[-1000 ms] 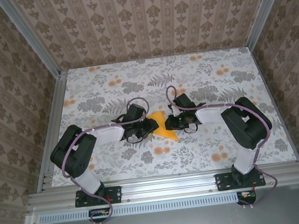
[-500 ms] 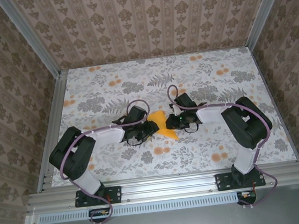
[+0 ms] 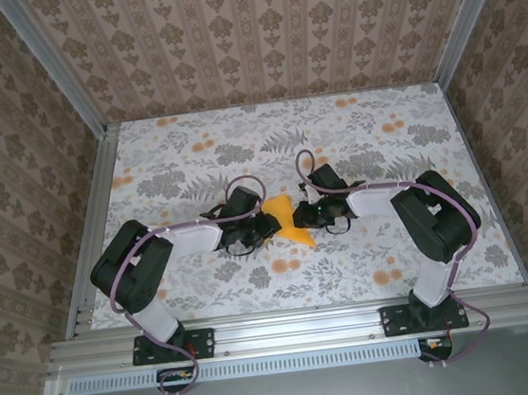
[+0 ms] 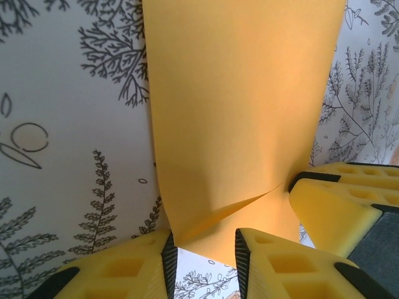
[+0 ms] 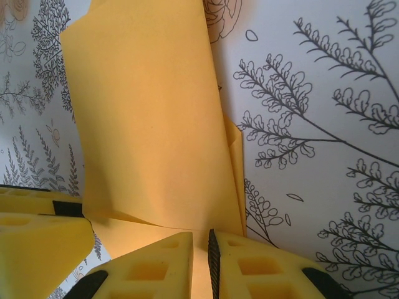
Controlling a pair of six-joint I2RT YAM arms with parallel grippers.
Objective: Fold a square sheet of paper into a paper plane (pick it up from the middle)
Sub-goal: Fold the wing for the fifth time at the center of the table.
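Around the cell: patterned wallpaper walls (image 3: 265,35) on three sides, aluminium frame rail (image 3: 298,325) across the near edge. The table (image 3: 192,153) carries a grey-leaf floral print with small orange blossoms.

Left arm (image 3: 143,264) and right arm (image 3: 433,216) both reach inward and meet mid-table, wrists nose to nose. A purple cable (image 3: 243,181) loops over each wrist. From above, the two wrists cover much of the work. Just a wedge of yellow shows between them and on the near side.

Orange-yellow paper sheet (image 3: 295,235): table centre, between the two grippers, partly folded. The right wrist view shows a second layer's edge peeking out along its right side. The left wrist view shows a shallow crease running across its lower part, with shadow under it.

Left gripper (image 3: 265,224): on the sheet's left side. Jaws part-way apart, and the sheet's near edge dips into the gap and meets one pad tip. Can't tell whether the pads actually clamp it.

Right gripper (image 3: 302,216): on the sheet's right side. Jaws are down to a thin slit with the paper running through it. In the left wrist view its fingers (image 4: 336,205) pinch the sheet's edge, and the crease starts right at that pinch point. It has hold of the paper.

Clearance: the left gripper's fingers (image 5: 37,237) sit just beside the right gripper's in the right wrist view, both on the same end of the sheet. Whether the two sets touch can't be made out.
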